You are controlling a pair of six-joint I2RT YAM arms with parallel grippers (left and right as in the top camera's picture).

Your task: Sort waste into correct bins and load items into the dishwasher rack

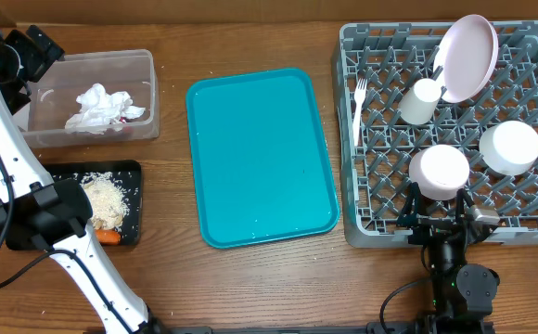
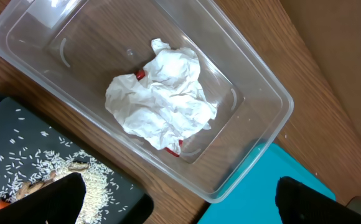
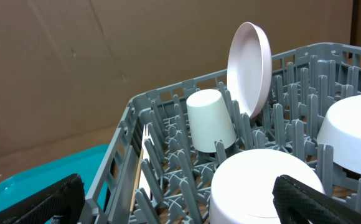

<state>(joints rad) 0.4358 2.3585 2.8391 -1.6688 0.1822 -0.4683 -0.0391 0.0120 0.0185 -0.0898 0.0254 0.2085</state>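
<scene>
Crumpled white napkins (image 1: 102, 107) (image 2: 162, 99) lie in the clear tub (image 1: 148, 93) (image 2: 255, 81), with a red wrapper (image 2: 173, 149) showing under them. Rice (image 1: 107, 199) (image 2: 75, 168) and an orange carrot (image 1: 109, 237) lie in the black tray (image 1: 65, 172) (image 2: 6, 124). The grey rack (image 1: 362, 223) (image 3: 115, 168) holds the upright pink plate (image 1: 467, 56) (image 3: 250, 65), the upturned cup (image 1: 420, 100) (image 3: 210, 121), two upturned bowls (image 1: 439, 170) (image 1: 509, 147) (image 3: 264, 186) and the fork (image 1: 359, 111). My left gripper (image 1: 32, 51) (image 2: 179, 186) is open and empty, above the tub. My right gripper (image 1: 439, 206) (image 3: 177, 186) is open at the rack's front wall, just before the near bowl.
The teal serving tray (image 1: 260, 158) (image 2: 261, 193) (image 3: 18, 180) lies bare between the bins and the rack. My left arm (image 1: 9, 176) runs along the table's left side, over the black tray's edge. A few crumbs lie on the wood by the clear tub's right end.
</scene>
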